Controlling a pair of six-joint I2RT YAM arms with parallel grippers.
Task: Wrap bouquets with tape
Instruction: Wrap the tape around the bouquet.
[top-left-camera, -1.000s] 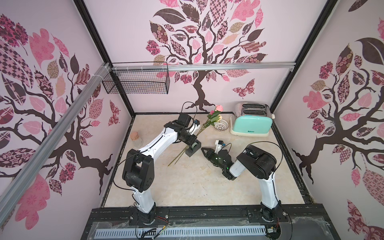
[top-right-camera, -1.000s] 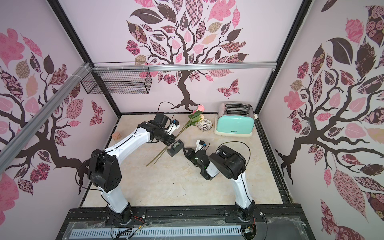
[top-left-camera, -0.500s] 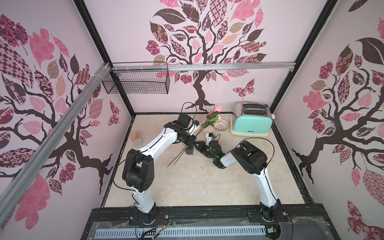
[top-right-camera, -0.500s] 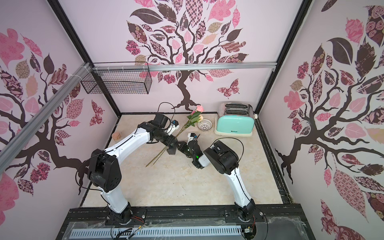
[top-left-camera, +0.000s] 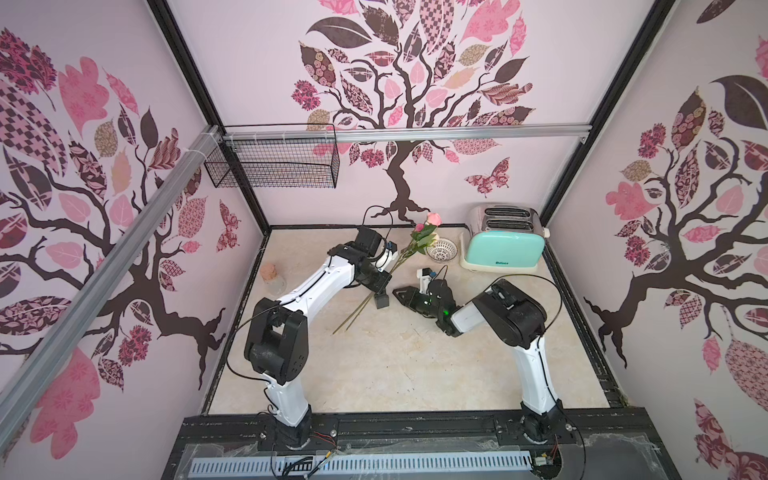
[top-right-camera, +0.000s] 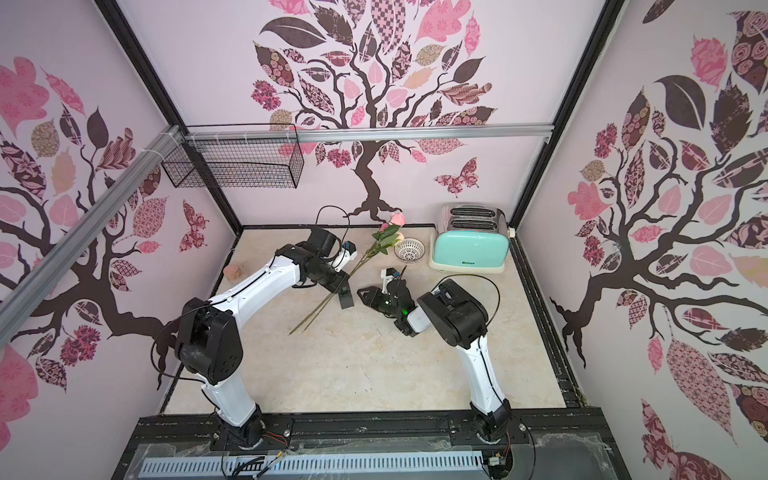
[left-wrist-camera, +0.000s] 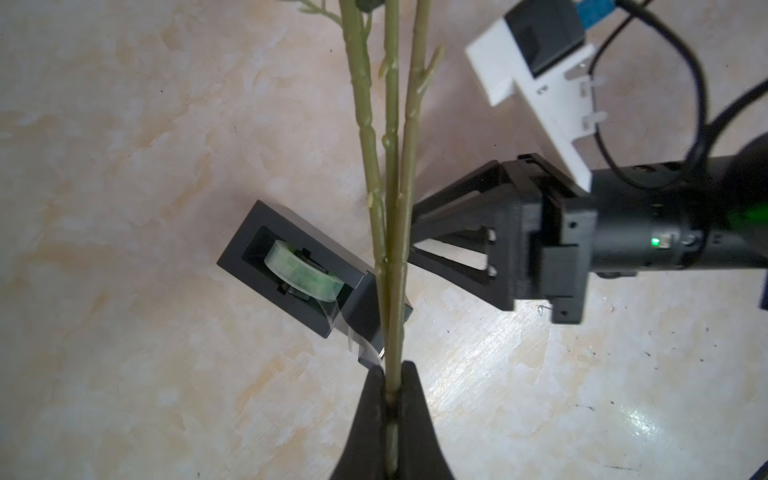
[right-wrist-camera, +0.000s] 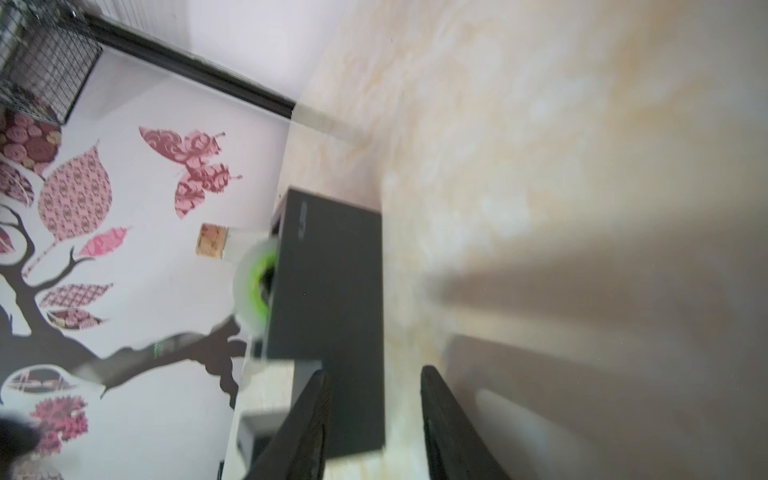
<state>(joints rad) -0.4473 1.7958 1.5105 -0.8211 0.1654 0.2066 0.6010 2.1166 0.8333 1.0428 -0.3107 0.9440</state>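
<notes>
Green long-stemmed rose bouquets (left-wrist-camera: 390, 166) sit clamped in the left claw (left-wrist-camera: 392, 370), while the right claw (right-wrist-camera: 374, 370) stands apart-jawed just beside the black oblong tape dispenser (left-wrist-camera: 249, 249).

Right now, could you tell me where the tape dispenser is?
The tape dispenser sits mid-table in both top views, beneath the rose stems in the left gripper, beside the right gripper.

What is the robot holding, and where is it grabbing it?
The left gripper pinches the bouquets by their bare stems, midway along. The right gripper holds nothing; its fingers stand apart by the tape.
</notes>
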